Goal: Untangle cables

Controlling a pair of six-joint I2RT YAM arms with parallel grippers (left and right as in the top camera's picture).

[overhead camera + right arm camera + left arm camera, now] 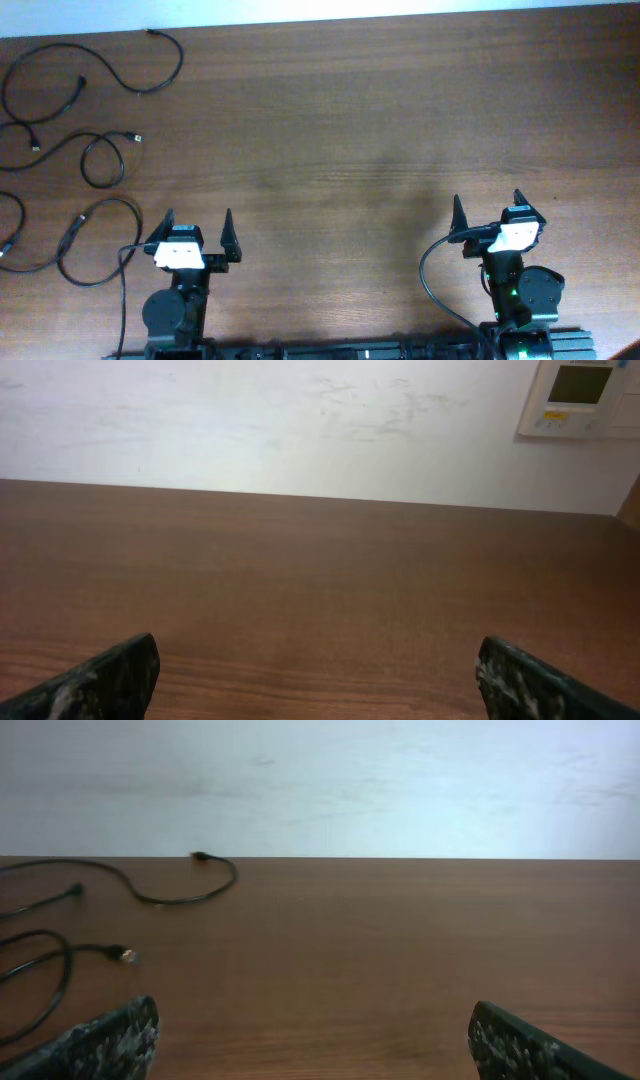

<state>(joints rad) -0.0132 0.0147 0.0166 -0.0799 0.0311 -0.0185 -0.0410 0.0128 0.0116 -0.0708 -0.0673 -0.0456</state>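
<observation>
Several thin black cables lie as separate loose curves on the left of the wooden table. One cable (150, 60) curves at the far left corner, and it shows in the left wrist view (185, 898). A second cable (100, 160) forms a small loop below it, its plug end visible in the left wrist view (122, 954). A third cable (95, 245) loops near the left arm. My left gripper (198, 228) is open and empty, just right of the cables. My right gripper (488, 208) is open and empty at the right, far from them.
The wooden table (350, 130) stretches between the arms. A white wall borders its far edge (300, 420), with a wall control panel (585, 395) at the upper right. Thicker black arm wires (435, 270) run by the right arm base.
</observation>
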